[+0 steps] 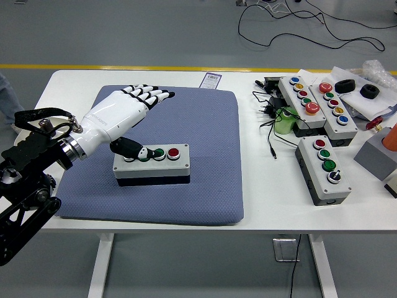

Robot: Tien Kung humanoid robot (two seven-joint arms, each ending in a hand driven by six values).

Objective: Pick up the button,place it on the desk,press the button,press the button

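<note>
L hand (127, 107) fingers spread, holding nothing (thumb above button box (151, 164)) on mat (205, 155).

Grey four-button control box (152, 164) sits flat on the blue-grey padded mat (205, 124), toward the mat's near-left part. Green and red round buttons visible on top. Left white-shelled hand (121, 112) above the box's left end, fingers extended, spread, pointing away over the mat; black thumb (131, 149) over the box's leftmost button; contact unclear.
</note>
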